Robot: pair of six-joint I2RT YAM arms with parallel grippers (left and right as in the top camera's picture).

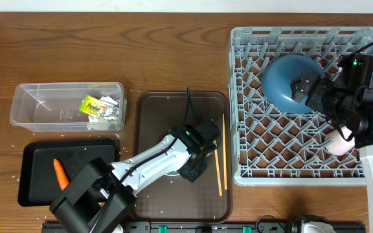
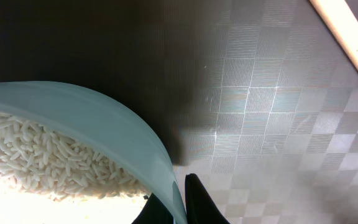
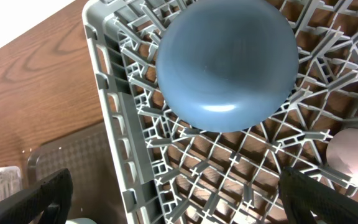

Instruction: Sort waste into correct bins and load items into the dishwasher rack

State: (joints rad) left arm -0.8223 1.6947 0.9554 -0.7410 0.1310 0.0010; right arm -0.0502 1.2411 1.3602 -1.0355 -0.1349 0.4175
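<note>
The left hand [image 2: 176,210] clamps the rim of the white bowl [image 2: 104,118] of rice grains [image 2: 42,149]. The right hand [image 3: 173,180], fingers apart, hangs beside the blue plate [image 3: 225,62] in the dishwasher rack [image 3: 114,124].

Lab-style robot bench staged as a kitchen clean-up: wood-grain table [image 1: 173,52] with left arm [image 1: 154,158] and right arm [image 1: 368,97], grey dishwasher rack [image 1: 283,176], brown serving tray [image 1: 157,116], clear tub [image 1: 37,107], black tray [image 1: 37,162].

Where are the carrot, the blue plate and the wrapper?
carrot [image 1: 59,173], overhead view, middle of its orange body.
blue plate [image 1: 282,76], overhead view, bare domed underside.
wrapper [image 1: 94,105], overhead view, yellow-green printed face.
</note>
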